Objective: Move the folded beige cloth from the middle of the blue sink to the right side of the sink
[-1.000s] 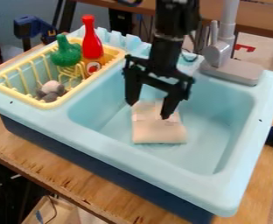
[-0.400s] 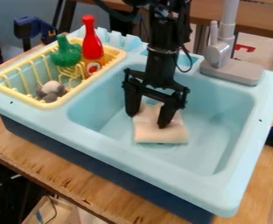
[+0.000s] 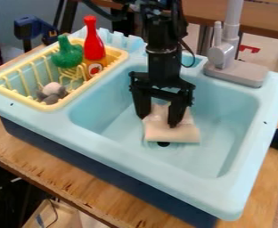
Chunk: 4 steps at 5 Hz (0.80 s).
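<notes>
A folded, pale peach cloth (image 3: pixel 172 133) lies rumpled in the light-blue sink (image 3: pixel 126 156).

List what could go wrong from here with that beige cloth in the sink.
The claw has its fingers apart at the soft, low-lying cloth, so closing might catch just a fold, which could slip out.

The cloth's front edge lies right by the dark drain hole; a drag that way could cover it.

The tall red bottle stands up out of the yellow rack, so a low sideways swing might knock it over.
</notes>
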{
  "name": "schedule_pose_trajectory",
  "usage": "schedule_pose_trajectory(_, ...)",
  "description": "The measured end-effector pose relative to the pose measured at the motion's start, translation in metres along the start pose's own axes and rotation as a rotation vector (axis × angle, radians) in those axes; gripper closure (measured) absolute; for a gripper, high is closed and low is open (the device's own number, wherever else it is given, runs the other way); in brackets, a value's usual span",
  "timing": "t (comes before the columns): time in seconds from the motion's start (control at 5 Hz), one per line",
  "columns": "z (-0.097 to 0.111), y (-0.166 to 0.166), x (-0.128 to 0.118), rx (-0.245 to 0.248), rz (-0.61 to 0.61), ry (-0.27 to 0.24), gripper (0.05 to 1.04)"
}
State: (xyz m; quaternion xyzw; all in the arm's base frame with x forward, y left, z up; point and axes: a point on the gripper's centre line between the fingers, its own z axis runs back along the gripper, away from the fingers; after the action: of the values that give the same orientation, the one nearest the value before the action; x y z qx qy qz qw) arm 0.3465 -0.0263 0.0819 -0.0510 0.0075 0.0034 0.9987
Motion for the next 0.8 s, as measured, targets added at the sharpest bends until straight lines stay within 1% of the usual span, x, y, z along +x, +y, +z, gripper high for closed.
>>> schedule_pose_trajectory(0.2, -0.001, -0.015, -0.001, -0.055, -0.046, -0.027, 0.084)
schedule_pose_trajectory(0.4, -0.004, -0.032, -0.005, -0.112, -0.096, -0.037, 0.084)
schedule_pose_trajectory(0.6, -0.008, -0.042, -0.012, -0.15, -0.118, -0.044, 0.084)
schedule_pose_trajectory(0.8, -0.009, -0.059, -0.015, -0.178, -0.145, -0.038, 0.084)
